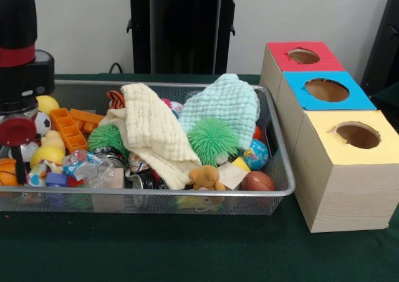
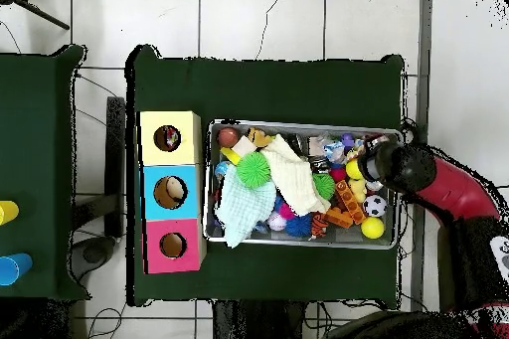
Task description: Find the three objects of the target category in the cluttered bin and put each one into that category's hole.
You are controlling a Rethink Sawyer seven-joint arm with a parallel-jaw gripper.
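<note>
Patchwork balls are hidden among the bin's (image 1: 277, 191) clutter. Something sits inside the yellow box's hole (image 2: 167, 138), so sorting seems begun. Whether the hand (image 1: 19, 160) grips anything, I cannot tell.

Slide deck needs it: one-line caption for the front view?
Sawyer arm over the left end of a cluttered wire-mesh bin, beside red-, blue- and yellow-topped hole boxes.

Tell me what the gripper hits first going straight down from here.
Likely the loose toys under the gripper at the bin's end, between the orange basketball and a yellow ball; depth unclear.
</note>
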